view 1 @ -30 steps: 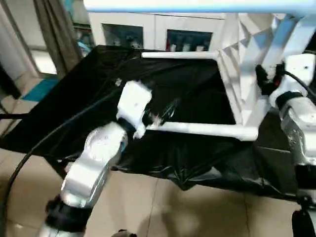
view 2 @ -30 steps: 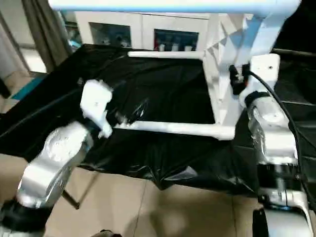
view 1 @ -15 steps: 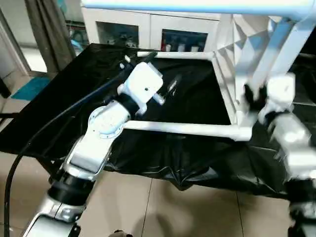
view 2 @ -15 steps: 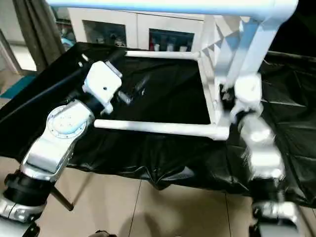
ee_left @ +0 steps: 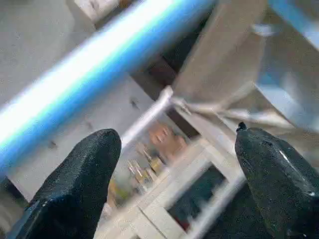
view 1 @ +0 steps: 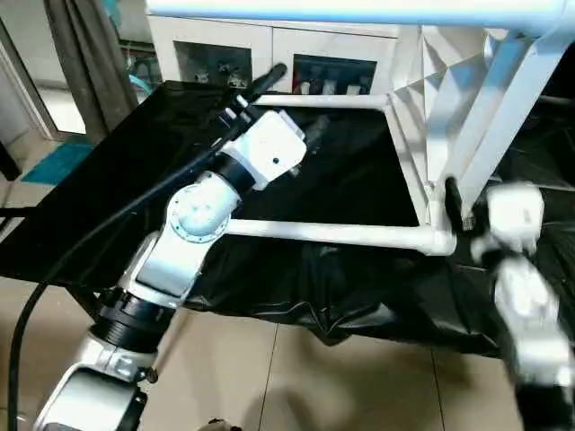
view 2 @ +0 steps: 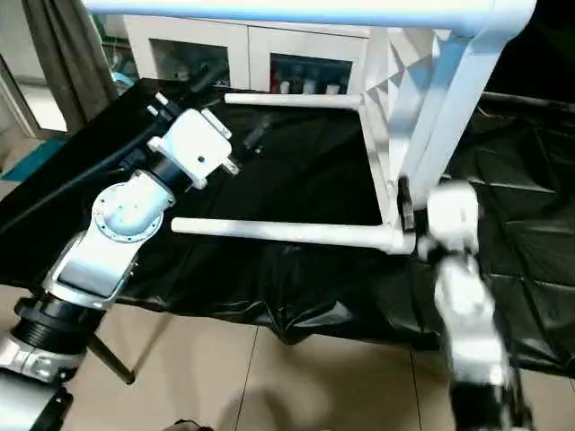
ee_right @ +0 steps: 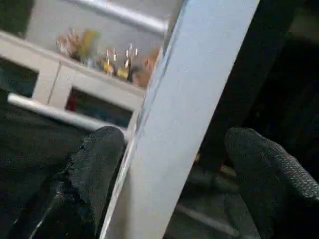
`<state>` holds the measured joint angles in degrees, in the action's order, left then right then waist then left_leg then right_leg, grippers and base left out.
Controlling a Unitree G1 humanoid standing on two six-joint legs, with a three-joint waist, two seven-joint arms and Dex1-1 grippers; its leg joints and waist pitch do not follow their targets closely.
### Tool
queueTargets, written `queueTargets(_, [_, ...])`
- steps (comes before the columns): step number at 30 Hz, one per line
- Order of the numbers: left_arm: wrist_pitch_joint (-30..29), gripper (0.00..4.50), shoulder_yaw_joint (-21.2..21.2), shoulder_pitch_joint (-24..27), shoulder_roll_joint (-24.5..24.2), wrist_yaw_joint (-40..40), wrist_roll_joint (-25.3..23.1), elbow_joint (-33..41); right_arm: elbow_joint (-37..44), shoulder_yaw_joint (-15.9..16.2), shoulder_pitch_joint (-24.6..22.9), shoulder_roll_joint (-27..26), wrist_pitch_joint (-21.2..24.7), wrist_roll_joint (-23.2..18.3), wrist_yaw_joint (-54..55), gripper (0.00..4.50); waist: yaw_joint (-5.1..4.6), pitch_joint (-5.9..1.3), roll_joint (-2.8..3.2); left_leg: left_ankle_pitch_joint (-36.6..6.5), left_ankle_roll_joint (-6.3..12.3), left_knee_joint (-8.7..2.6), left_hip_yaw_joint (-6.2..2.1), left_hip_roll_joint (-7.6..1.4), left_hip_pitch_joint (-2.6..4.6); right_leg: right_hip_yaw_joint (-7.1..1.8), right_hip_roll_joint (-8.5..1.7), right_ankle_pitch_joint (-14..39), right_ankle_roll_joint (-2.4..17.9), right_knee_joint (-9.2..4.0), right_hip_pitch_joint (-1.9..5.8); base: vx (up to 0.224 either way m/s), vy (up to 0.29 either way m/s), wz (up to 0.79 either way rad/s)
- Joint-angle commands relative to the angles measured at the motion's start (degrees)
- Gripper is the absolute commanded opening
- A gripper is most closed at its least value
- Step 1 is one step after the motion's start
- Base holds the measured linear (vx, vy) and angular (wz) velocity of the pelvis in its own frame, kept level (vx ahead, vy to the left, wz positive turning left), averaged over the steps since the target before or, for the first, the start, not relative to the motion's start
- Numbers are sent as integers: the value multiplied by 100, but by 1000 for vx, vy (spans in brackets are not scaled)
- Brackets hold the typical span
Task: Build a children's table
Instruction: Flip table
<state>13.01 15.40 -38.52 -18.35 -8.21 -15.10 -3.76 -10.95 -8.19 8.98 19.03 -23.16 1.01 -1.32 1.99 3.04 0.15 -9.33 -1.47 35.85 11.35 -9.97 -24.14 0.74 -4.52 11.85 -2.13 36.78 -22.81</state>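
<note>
On the left, the left arm (view 1: 193, 220) reaches forward over the black-cloth table (view 1: 117, 171). The left gripper (ee_left: 174, 164) is lifted above the cloth. In the left wrist view its two black fingers (ee_left: 82, 174) stand wide apart and nothing is between them, so the jaws are released. Beyond them a white leg (ee_left: 89, 79) of the children's table passes across, and the glass-door cabinet (view 1: 269, 56) stands behind.

In the middle, the children's table (view 1: 422, 117) lies on its side on the black cloth, with the ribbed underside (view 1: 449, 63) facing the left gripper. Two legs lie low, pointing toward the robot's left: the near leg (view 1: 332, 233) rests along the front part of the cloth, and the far leg (view 1: 323, 101) is close to the cabinet. Another leg (view 1: 359, 11) runs along high up.

On the right, the right gripper (ee_right: 169, 164) is at the near lower corner socket (view 1: 440, 241) of the top. In the right wrist view its fingers (ee_right: 97, 169) are spread, with a white part of the table (ee_right: 189, 99) between them; it seems they do not press on it, but the view is blurred.
</note>
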Motion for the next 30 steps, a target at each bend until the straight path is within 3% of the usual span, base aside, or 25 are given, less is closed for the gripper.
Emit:
queueTargets(1, [341, 418, -138, -226, -44, 199, -208, 61, 358, -27, -53, -17, -279, 57, -5, 372, 2, -383, 2, -2008, -21, -479, -193, -250, 229, -107, -231, 1052, 889, -538, 130, 0, 0, 0])
queueTargets(4, [442, 418, -150, -383, -115, 323, -429, 26, 445, 113, -50, -13, -346, 3, -94, 372, -18, -375, -2, -2015, 21, -487, -200, -241, 211, -98, -225, 1067, 879, -533, 144, 0, 0, 0])
queueTargets(10, [539, 418, -89, -873, -296, 428, -877, -412, 459, 482, 120, -117, -382, 9, -477, 372, -22, -372, 3, -2207, -27, -491, -208, -235, 229, -104, -231, 1413, 891, -562, 99, 0, 0, 0])
queueTargets(14, [511, 418, 11, -1243, -419, 517, -1320, -991, 779, 1003, 275, -234, -85, -422, -1189, 372, -18, -392, 37, -2201, 4, -496, -225, -233, 227, -102, -223, 1162, 961, -528, 112, 0, 0, 0])
queueTargets(17, [447, 418, 91, -1493, -510, 590, -1586, -1403, 1037, 1356, 395, -229, 78, -558, -1590, 372, 21, -411, 38, -1952, 46, -483, -222, -244, 214, -114, -243, 736, 1066, -488, 137, 0, 0, 0])
queueTargets(23, [402, 418, 128, -1845, -531, 668, -1781, -1898, 1112, 1469, 529, -270, 105, -514, -1726, 372, 79, -428, 56, -1703, 79, -479, -214, -253, 226, -111, -248, 339, 1203, -451, 152, 0, 0, 0])
queueTargets(26, [260, 418, 88, -2140, -523, 887, -2004, -2181, 1303, 1562, 571, -312, 276, -678, -1921, 372, 99, -421, 49, -1746, 95, -484, -213, -255, 227, -111, -257, 359, 1226, -456, 159, 0, 0, 0])
queueTargets(30, [252, 418, -10, -2312, -482, 928, -1869, -2346, 1422, 1672, 564, -297, 355, -751, -2068, 372, 141, -417, 34, -1734, 90, -485, -213, -264, 235, -118, -270, 436, 1207, -464, 151, 0, 0, 0])
